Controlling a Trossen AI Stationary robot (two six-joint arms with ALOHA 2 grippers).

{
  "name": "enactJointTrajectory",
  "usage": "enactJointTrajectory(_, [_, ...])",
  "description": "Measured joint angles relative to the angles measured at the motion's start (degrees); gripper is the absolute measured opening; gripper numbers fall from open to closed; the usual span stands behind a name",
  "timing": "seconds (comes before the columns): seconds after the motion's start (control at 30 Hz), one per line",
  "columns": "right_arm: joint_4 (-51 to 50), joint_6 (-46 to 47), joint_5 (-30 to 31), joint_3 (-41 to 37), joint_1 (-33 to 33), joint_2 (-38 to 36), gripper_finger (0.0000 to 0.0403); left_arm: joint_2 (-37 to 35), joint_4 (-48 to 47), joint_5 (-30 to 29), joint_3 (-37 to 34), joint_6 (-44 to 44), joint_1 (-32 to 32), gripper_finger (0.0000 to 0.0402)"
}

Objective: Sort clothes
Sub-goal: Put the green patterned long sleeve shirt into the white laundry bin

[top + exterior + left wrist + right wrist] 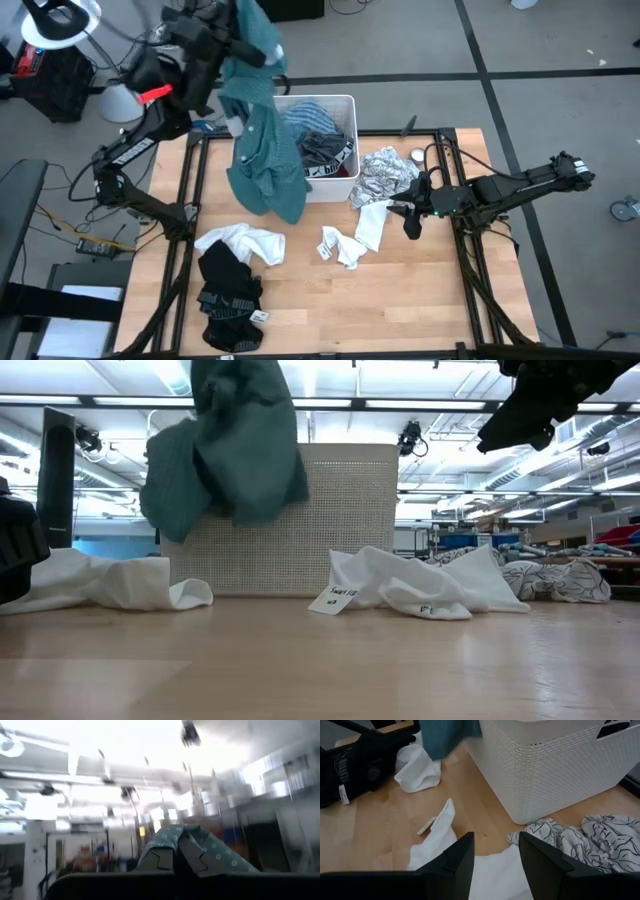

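My left gripper [245, 40] is raised high over the table's far left, shut on a teal garment [262, 150] that hangs down beside the white tub [325, 150]; the garment also shows in the low view [235, 445]. The tub holds blue-striped and grey clothes [315, 130]. My right gripper [410, 222] is open above a white garment [372, 222] near the white-grey patterned garment [385, 175]. Another white garment [245, 240], a small white piece [340, 245] and black clothes [228, 295] lie on the table. My left gripper pinches a bunched fold of the teal garment [187, 837] between its two fingers. The garment hangs slack below the gripper, lifted clear of the table, its lower end next to the tub's left wall.
The tub stands at the table's far middle. Clothes lie to its left, right and front. Bare wood shows along the near right part of the table [400, 310]. A lamp and cables stand beyond the far left edge.
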Motion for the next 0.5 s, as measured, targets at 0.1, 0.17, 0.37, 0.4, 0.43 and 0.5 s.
enactJointTrajectory(0.1, [-0.01, -0.20, 0.00, 0.00, -0.01, 0.01, 0.0155, -0.36, -15.17, 0.00, -0.04, -0.02, 0.00, 0.0000])
enactJointTrajectory(0.17, [0.02, -0.29, 0.00, 0.00, 0.00, -0.01, 0.0155, -0.60, -24.85, 0.02, -0.09, -0.20, -0.18, 0.0000])
enactJointTrajectory(0.37, [0.02, -0.34, 0.02, 0.00, -0.01, 0.01, 0.0155, -0.82, -50.15, -1.06, -0.07, -11.47, -1.62, 0.0000])
enactJointTrajectory(0.4, [0.02, -0.35, 0.02, 0.00, -0.01, -0.01, 0.0155, -0.80, -54.01, -0.91, -0.07, -13.92, -1.81, 0.0000])
enactJointTrajectory(0.43, [0.02, -0.35, 0.02, 0.00, 0.00, -0.01, 0.0155, -0.80, -57.75, -0.42, -0.07, -15.93, -2.05, 0.0000])
enactJointTrajectory(0.5, [0.02, -0.35, 0.19, 0.00, -0.01, -0.01, 0.0155, -0.80, -64.88, 0.67, -0.07, -19.21, -2.40, 0.0000])
